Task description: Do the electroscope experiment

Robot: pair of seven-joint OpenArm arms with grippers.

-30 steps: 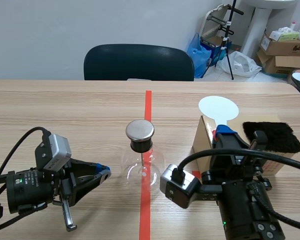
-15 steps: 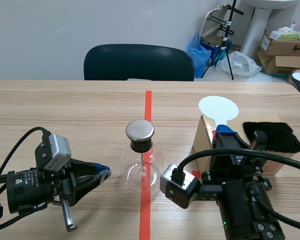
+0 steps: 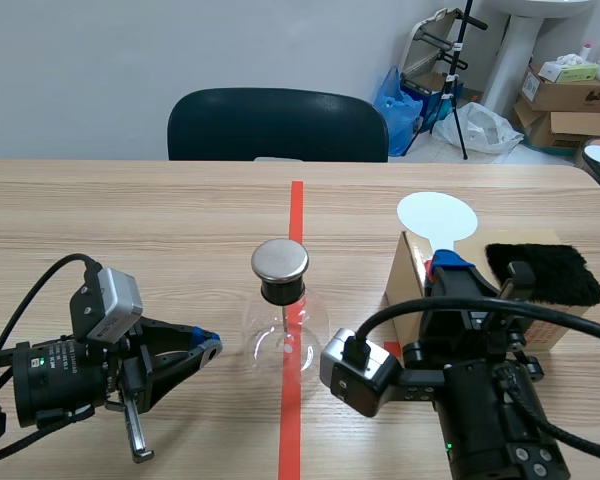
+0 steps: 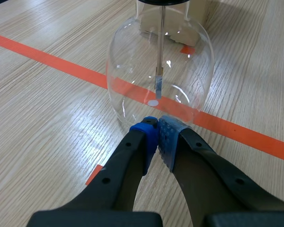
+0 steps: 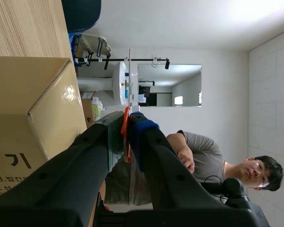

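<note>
The clear glass electroscope flask with a metal cap [image 3: 283, 330] stands on the wooden worktop [image 3: 130, 230], the left gripper [image 4: 157, 137] clenched empty just beside it, idle, while right of the flask the right gripper [image 5: 125, 128] grasps a white round paddle [image 3: 437, 215] flat, seemingly for charging it.

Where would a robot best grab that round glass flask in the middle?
Probably at the black neck just under the metal cap, coming level from the side. The flask stands upright; its glass belly is wide, round and smooth, while the neck is narrow.
</note>
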